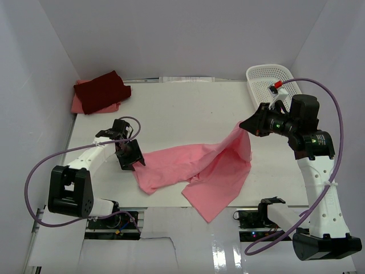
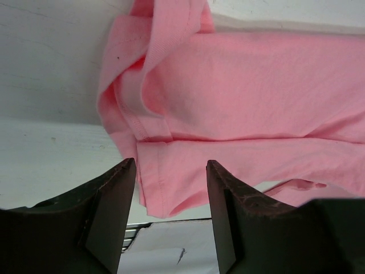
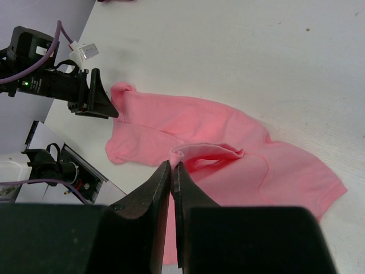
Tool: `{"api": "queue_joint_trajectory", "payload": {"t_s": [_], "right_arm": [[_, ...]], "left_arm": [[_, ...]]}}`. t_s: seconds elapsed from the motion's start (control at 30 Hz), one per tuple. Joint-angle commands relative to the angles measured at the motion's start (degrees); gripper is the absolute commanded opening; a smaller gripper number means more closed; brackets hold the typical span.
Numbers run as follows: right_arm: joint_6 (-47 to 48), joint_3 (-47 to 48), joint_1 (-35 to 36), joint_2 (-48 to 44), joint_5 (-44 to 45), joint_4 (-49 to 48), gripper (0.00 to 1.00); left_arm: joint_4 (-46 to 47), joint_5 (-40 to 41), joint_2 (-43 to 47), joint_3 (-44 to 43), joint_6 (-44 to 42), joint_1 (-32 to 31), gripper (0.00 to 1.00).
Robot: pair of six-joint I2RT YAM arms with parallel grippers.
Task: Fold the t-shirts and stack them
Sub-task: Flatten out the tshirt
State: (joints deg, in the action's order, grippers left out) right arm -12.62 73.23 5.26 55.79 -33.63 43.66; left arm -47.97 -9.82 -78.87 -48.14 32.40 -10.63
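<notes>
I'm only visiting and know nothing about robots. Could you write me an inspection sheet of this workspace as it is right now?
Surface: white table, no spills seen.
Job's things: light pink t-shirt lies crumpled mid-table, unfolded, with one corner lifted. The dark maroon t-shirt lies folded on the salmon pink t-shirt in the far left corner.
Clutter: white mesh basket in the far right corner.
Grippers: left gripper is open over the light pink t-shirt's edge. The right gripper is shut on its raised corner.
Cables: purple cables loop beside each arm, clear of the cloth.
Surroundings: plain walls.
</notes>
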Motion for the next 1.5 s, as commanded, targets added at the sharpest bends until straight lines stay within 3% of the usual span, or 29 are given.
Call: {"api": "queue_joint_trajectory", "payload": {"t_s": [0.0, 0.63, 0.87, 1.1, 1.2, 1.47], "right_arm": [[1.0, -0.3, -0.2, -0.8, -1.4, -2.5, 0.11], [1.1, -0.4, -0.2, -1.0, -2.5, -3.0, 0.12], [1.3, -0.7, -0.2, -1.5, -2.8, -3.1, 0.12], [1.6, -1.1, -0.2, -1.6, -3.0, -3.1, 0.12], [1.7, -1.1, -0.2, -1.7, -3.1, -3.1, 0.12], [1.8, -1.3, -0.2, -1.6, -3.5, -3.2, 0.13]], "left_arm": [[0.4, 1.0, 1.3, 0.3, -0.7, -0.1, 0.63], [0.5, 1.7, -5.2, 1.2, -1.1, -1.6, 0.63], [1.1, 1.5, -8.3, 1.1, -1.2, -3.1, 0.54], [1.1, 1.8, -8.9, 1.1, -1.0, -3.4, 0.53], [1.2, 2.4, -8.1, 1.1, -0.9, -3.3, 0.41], [0.2, 3.3, -5.9, 0.4, -0.4, -3.3, 0.41]]}}
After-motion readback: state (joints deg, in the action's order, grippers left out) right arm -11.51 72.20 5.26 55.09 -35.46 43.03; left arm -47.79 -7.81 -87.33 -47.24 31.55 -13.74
